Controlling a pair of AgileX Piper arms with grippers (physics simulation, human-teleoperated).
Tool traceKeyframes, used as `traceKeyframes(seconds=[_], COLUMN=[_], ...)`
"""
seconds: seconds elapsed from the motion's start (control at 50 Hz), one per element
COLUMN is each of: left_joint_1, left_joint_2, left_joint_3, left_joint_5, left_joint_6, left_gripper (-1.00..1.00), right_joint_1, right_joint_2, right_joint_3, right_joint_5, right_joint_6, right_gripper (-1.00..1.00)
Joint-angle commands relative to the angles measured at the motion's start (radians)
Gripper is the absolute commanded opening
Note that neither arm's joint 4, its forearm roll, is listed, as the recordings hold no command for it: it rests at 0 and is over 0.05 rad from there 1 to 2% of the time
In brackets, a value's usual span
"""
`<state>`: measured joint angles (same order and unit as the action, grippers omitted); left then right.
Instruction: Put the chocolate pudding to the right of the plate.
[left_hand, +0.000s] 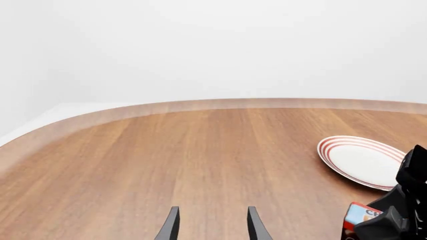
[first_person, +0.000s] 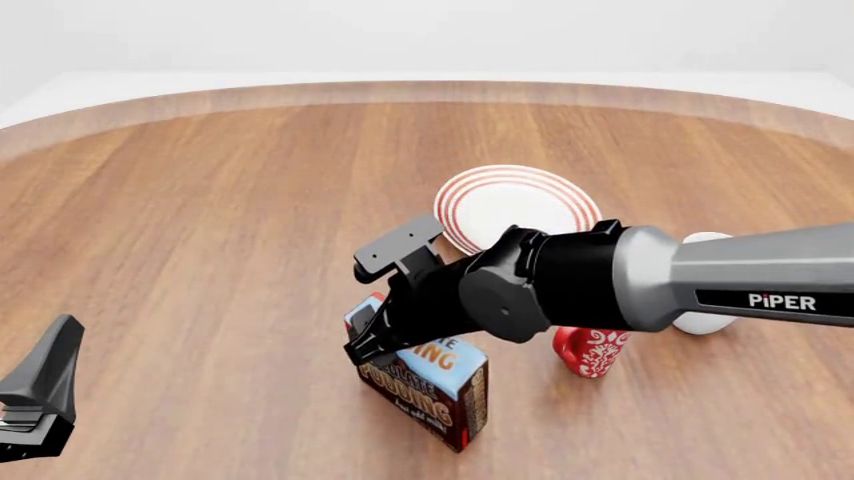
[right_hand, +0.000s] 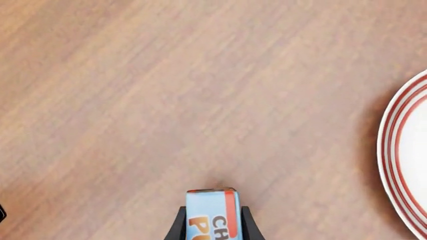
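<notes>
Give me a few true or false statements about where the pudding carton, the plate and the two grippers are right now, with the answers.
1. The right gripper has its fingers on either side of the chocolate pudding. True.
2. The chocolate pudding lies on the plate. False: it is on the bare wood, nearer the camera than the plate.
3. The left gripper holds a mug. False: it is open, with nothing between its fingers.
4. A red patterned mug stands right of the carton in the front view. True.
</notes>
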<state>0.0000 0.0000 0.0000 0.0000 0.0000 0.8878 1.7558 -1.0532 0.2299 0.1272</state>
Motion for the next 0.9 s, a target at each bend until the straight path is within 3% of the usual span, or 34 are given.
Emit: traceKeyframes(seconds=[0.02,0.2,0.28,0.34,0.36,0.48,0.5,0.56,0.58,0.62,0.64,0.66,0.88,0.9], left_joint_1=[0.000,0.000,0.000,0.000,0.000,0.000,0.000,0.000,0.000,0.000,0.000,0.000,0.000,0.000], left_joint_2=[0.000,0.000,0.000,0.000,0.000,0.000,0.000,0.000,0.000,0.000,0.000,0.000,0.000,0.000], left_joint_3=[0.000,0.000,0.000,0.000,0.000,0.000,0.000,0.000,0.000,0.000,0.000,0.000,0.000,0.000], left_joint_5=[0.000,0.000,0.000,0.000,0.000,0.000,0.000,0.000,0.000,0.000,0.000,0.000,0.000,0.000], left_joint_6=[0.000,0.000,0.000,0.000,0.000,0.000,0.000,0.000,0.000,0.000,0.000,0.000,0.000,0.000], left_gripper=[1.00,1.00,1.00,1.00,1.00,1.00,1.00,1.00,1.00,1.00,1.00,1.00,1.00,1.00], right_joint_1=[0.007,0.004,-0.028,-0.060,-0.097,-0.183,-0.246,-0.328,-0.410,-0.433,-0.660,-0.662,-0.712,-0.730], right_joint_2=[0.009,0.008,-0.039,-0.100,-0.153,-0.256,-0.299,-0.332,-0.343,-0.340,-0.085,-0.058,0.146,0.191], right_joint_3=[0.013,0.016,0.018,0.008,0.000,-0.058,-0.094,-0.223,-0.336,-0.392,-0.792,-0.960,-1.364,-1.462], right_joint_5=[-0.008,-0.018,0.002,0.036,0.059,0.135,0.162,0.240,0.300,0.330,0.530,0.558,0.741,0.782], right_joint_6=[0.015,0.029,-0.003,-0.039,-0.102,-0.187,-0.246,-0.260,-0.291,-0.283,-0.226,-0.230,-0.192,-0.185], right_gripper=[-1.00,-1.00,-1.00,-1.00,-1.00,-1.00,-1.00,-1.00,-1.00,-1.00,-1.00,-1.00,-1.00,-1.00])
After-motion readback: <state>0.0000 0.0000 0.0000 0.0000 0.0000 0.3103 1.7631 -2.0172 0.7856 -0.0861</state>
